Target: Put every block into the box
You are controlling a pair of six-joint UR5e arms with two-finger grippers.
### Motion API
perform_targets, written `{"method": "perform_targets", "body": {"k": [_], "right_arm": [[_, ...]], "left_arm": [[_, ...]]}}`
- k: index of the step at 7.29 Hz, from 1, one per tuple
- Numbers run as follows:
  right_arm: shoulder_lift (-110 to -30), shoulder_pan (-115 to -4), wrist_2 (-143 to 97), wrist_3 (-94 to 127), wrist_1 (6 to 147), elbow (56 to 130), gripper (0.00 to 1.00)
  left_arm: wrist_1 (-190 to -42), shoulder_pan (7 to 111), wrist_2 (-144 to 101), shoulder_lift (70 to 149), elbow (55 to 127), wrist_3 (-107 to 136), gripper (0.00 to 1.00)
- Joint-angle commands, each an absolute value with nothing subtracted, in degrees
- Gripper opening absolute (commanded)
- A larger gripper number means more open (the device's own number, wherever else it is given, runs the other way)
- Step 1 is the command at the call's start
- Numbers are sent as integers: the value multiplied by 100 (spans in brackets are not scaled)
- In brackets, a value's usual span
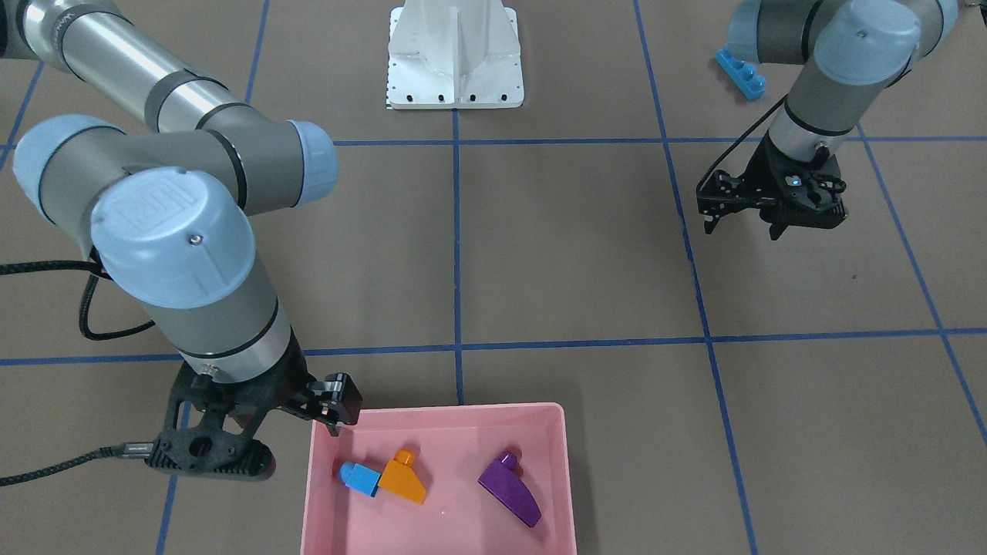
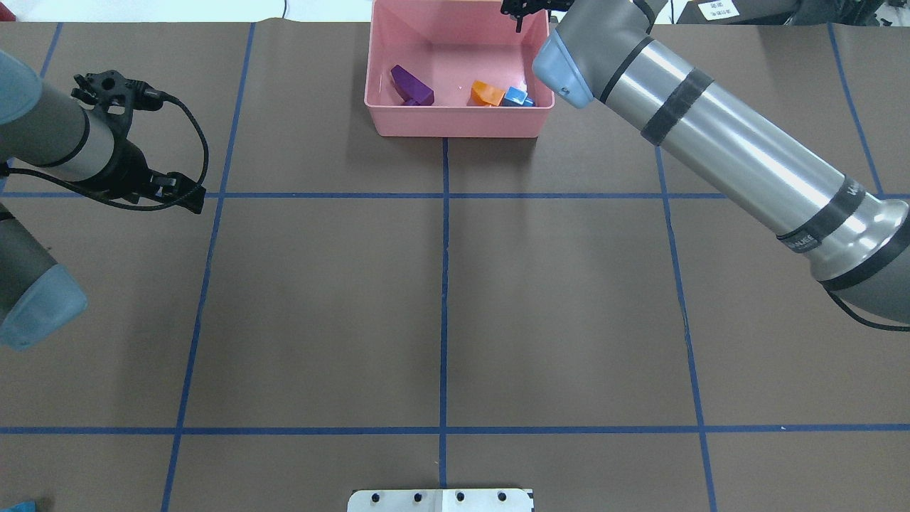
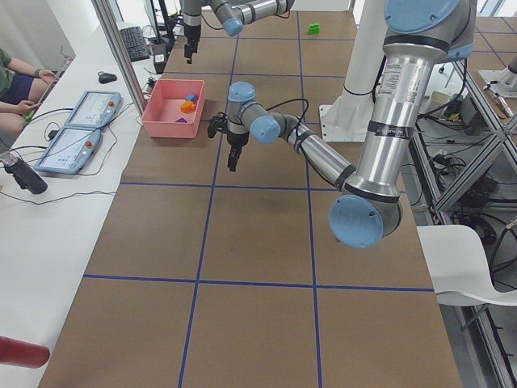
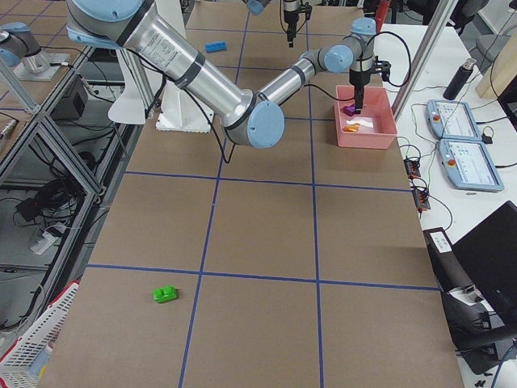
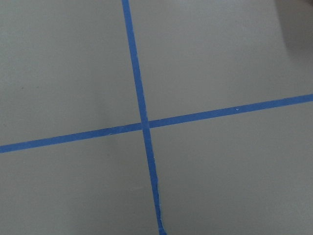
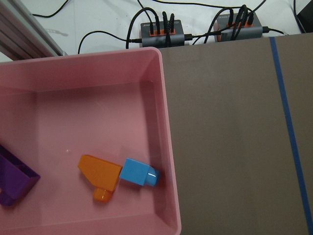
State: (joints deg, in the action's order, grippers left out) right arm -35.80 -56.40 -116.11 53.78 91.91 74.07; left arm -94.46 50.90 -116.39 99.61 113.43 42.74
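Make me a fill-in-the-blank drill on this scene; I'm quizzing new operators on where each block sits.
The pink box holds ____ blocks. The orange block touches the small blue cube, not the ____ wedge. The long blue bar lies on the ____, outside the box. The two-stud block far from the box is ____.
Missing words: three; purple; table; green.
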Motion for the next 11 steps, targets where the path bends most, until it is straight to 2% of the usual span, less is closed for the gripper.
{"method": "perform_targets", "body": {"k": [1,3,6,8,11], "right_arm": [[-4688,-5992,-12004,4776,9552,8757,99],[-5891,-6239,-12032,3846,10174,10188,99],[-7641,-6486,-12059,3000,10257,11677,99],[-8539,-6635,-12076,2376,10204,12249,99],[-8972,-6706,-12234,2145,10143,12436,99]], "left_arm": [[-9466,5106,-11645,8847,12072,4201,100],[-9562,5115,-11628,7836,12637,4271,100],[-11903,5063,-11637,6026,12455,5033,100],[-12592,4766,-11637,5609,12157,5928,100],[-12647,3389,-11628,5337,12015,6424,100]]}}
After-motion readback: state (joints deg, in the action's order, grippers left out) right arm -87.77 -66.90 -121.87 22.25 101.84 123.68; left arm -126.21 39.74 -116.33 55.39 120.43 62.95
